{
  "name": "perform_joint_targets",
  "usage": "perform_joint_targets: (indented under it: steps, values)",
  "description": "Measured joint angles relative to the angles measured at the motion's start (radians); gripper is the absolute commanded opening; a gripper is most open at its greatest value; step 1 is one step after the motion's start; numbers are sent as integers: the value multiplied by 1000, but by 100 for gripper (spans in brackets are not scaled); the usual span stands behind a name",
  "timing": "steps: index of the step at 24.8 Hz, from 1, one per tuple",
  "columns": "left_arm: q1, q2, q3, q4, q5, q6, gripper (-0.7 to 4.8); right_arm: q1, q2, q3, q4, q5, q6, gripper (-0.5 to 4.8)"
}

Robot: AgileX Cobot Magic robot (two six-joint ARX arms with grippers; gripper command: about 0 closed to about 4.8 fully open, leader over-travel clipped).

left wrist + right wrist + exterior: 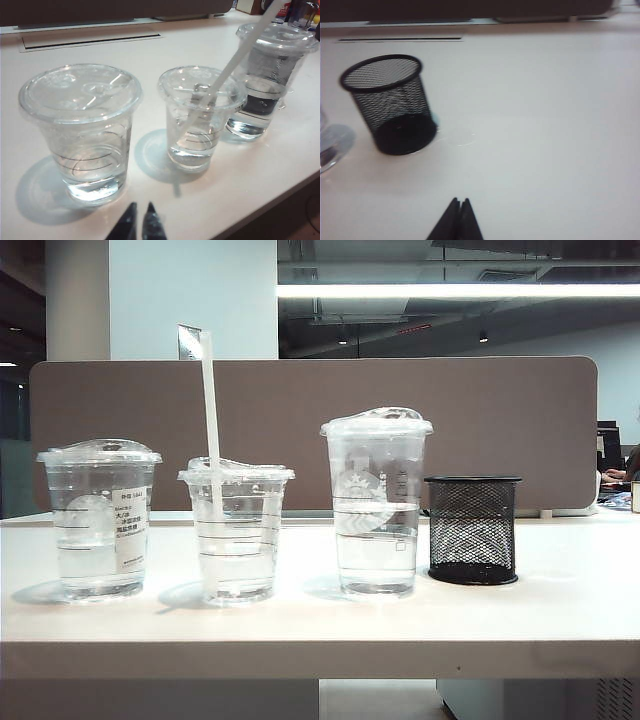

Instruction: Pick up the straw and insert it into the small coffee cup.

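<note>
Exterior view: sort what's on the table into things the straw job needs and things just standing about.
Job:
straw, already standing in the small cup
small cup
left gripper, shut, before the cups, holding nothing
right gripper, shut, over bare table

Standing about:
labelled cup
tall cup
mesh holder
</note>
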Motion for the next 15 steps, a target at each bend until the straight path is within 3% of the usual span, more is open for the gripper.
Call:
perform_joint_targets:
  steps: [11,15]
  values:
    - [0,0,0,0,0,0,21,26,0,0,0,1,-3,0]
    - [45,-139,0,-41,0,0,21,26,0,0,0,1,-3,0]
